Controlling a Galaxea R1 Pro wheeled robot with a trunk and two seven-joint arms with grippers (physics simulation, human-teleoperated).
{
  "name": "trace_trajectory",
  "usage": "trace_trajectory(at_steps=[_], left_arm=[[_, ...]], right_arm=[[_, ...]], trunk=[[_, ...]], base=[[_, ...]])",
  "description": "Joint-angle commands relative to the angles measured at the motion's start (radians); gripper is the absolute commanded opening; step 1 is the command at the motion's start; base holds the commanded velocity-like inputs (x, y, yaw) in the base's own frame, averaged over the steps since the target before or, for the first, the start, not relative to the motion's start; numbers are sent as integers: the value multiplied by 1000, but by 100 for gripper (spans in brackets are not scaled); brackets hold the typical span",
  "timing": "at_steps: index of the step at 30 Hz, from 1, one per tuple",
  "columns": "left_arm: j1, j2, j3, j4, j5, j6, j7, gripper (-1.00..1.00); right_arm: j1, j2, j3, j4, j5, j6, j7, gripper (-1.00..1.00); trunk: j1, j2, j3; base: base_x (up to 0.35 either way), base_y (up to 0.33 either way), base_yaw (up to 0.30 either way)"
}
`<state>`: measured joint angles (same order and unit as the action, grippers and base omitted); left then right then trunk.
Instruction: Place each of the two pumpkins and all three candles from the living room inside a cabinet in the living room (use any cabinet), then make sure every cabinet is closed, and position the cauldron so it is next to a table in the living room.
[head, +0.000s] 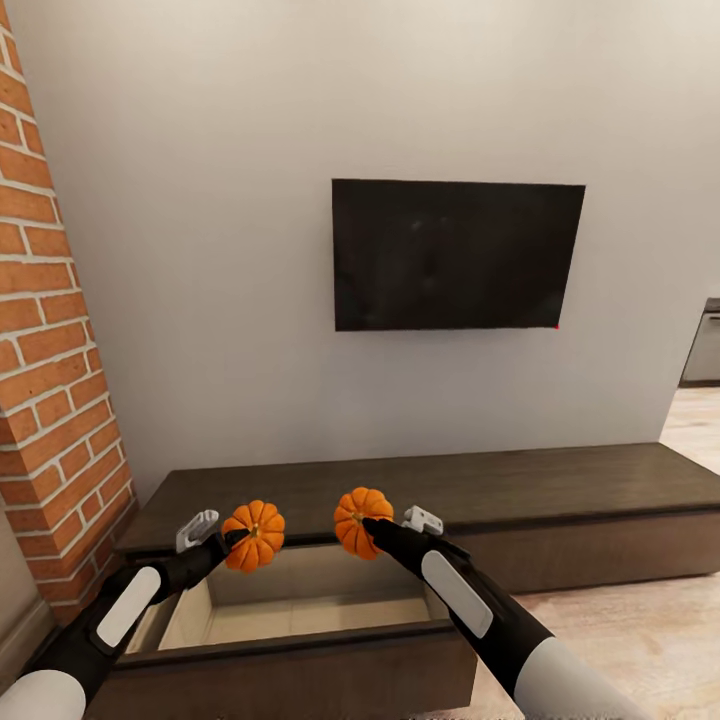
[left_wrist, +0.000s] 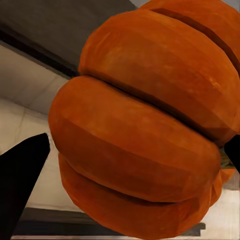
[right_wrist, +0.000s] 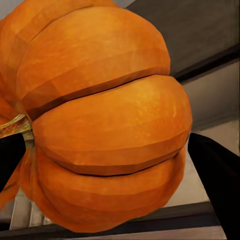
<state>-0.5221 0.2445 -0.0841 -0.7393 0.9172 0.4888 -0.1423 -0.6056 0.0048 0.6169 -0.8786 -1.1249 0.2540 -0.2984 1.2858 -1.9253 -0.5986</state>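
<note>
Both hands, left hand (head: 236, 541) and right hand (head: 372, 527), are pinched on pumpkins (head: 254, 535) held at 6 o'clock over the opened cabinet (head: 300, 610), so nothing is put away yet.

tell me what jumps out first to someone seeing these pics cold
Two bright orange pumpkins stand out: the left gripper holds one pumpkin and the right gripper holds the other pumpkin, both above the pulled-out front compartment of the long dark cabinet. Above them a black TV hangs on the grey wall, with a red brick column at the left.
</note>
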Motion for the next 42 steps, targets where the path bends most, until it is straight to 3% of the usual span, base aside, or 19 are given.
trace_trajectory(at_steps=[1,9,15,21,28,42], left_arm=[[-1,-3,-2,-2,8,2,18,-100],[-1,-13,-2,-2,5,2,48,-100],[-1,-12,-2,-2,5,2,49,-100],[-1,-11,-2,-2,5,4,48,-100],[-1,-11,-1,-2,6,4,47,-100],[-1,-11,1,-12,9,4,43,-100]], right_arm=[[-4,3,2,-2,-9,0,-18,-100],[-8,9,4,-2,31,-8,-29,-100],[-8,9,5,-2,38,-18,-28,-100],[-8,9,2,-3,120,-23,-28,-100],[-8,9,1,-3,134,-23,-28,-100],[-8,9,1,-3,138,-24,-28,-100]], trunk=[[4,-8,-4],[34,-64,-29],[57,-106,-48],[80,-148,-67],[107,-197,-89],[107,-197,-86]], base=[[0,0,0],[0,0,0],[0,0,0],[0,0,0],[0,0,0],[0,0,63]])
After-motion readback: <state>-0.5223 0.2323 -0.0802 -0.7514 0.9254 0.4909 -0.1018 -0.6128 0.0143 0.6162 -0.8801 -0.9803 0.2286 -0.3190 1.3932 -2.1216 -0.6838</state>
